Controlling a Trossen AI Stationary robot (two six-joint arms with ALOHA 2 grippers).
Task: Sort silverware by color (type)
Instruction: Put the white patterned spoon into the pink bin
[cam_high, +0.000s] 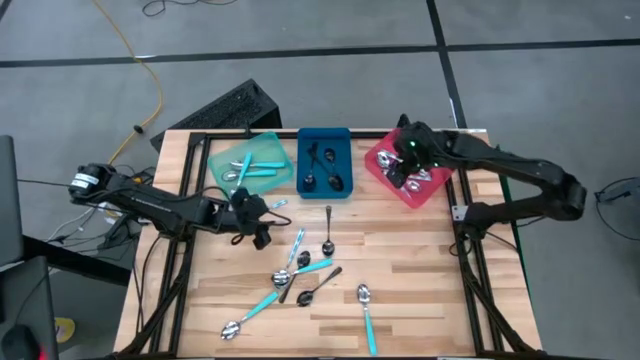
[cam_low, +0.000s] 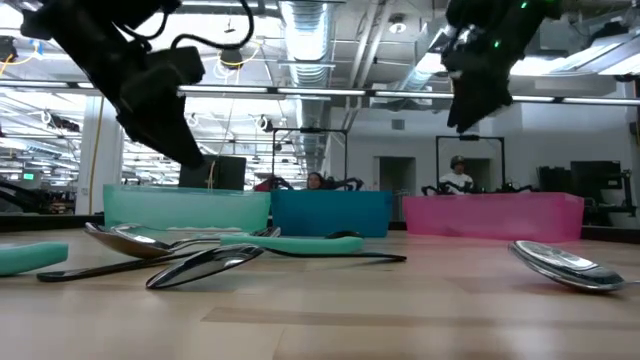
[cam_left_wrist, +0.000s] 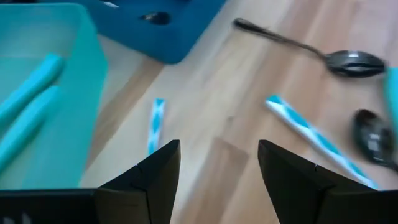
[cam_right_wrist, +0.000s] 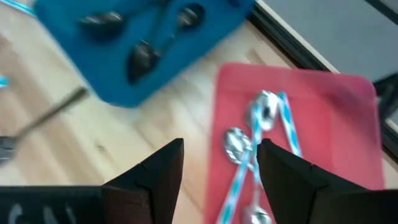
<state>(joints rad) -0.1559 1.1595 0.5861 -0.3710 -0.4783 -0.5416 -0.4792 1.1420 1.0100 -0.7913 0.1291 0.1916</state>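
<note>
My right gripper (cam_high: 408, 166) hung spread, empty, over red tray (cam_high: 437, 191); left gripper (cam_high: 262, 222) spread, empty, below teal tray (cam_high: 212, 160). Loose spoons (cam_high: 300, 275) lay on tabletop (cam_high: 420, 280) below blue tray (cam_high: 346, 162). Judged light, stiff, slippery; best pinch mid-handle.

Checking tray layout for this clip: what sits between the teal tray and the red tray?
In the high view the blue tray sits between the teal tray and the red tray, with dark spoons lying in it.
</note>
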